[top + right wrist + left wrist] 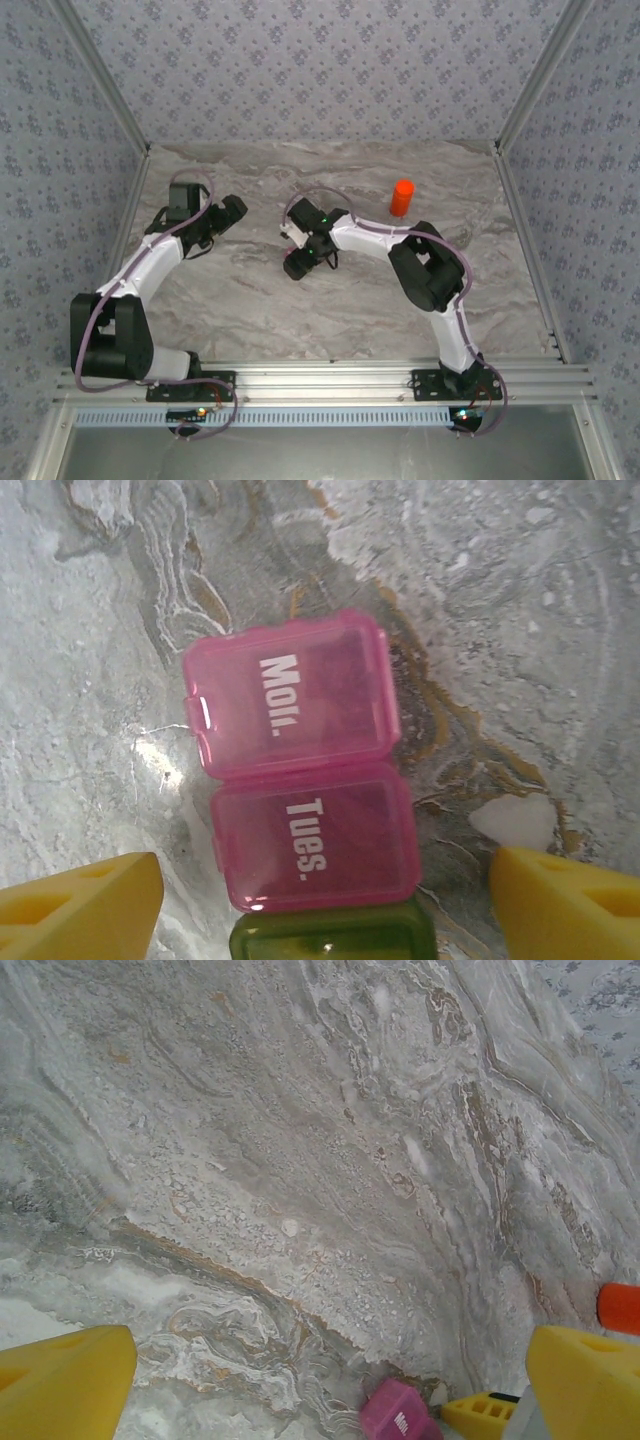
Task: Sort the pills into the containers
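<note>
**Straddling the Pill Box With Fingers Wide**

The right end effector [322,880] is hanging over the containers [300,780]. Its yellow fingers [80,905] are standing well apart and gripping nothing, and the joined compartments are lying between them on the bench [90,630] with their lids shut. That straddle is probably lining the end effector up on the box, either to steady it or to work a lid, since no pill can go in while the lids are down. One white patch in the marble is showing just beside one fingertip, apart from the box.

White lettering is reading "Mon." on the farther pink lid and "Tues." on the nearer one. A green compartment [330,935] is adjoining that one, its label cut off from sight.

The left end effector [330,1360] is waiting off to the side, fully open and empty. The orange bottle [620,1307] is standing farther out from it than the box.
</note>
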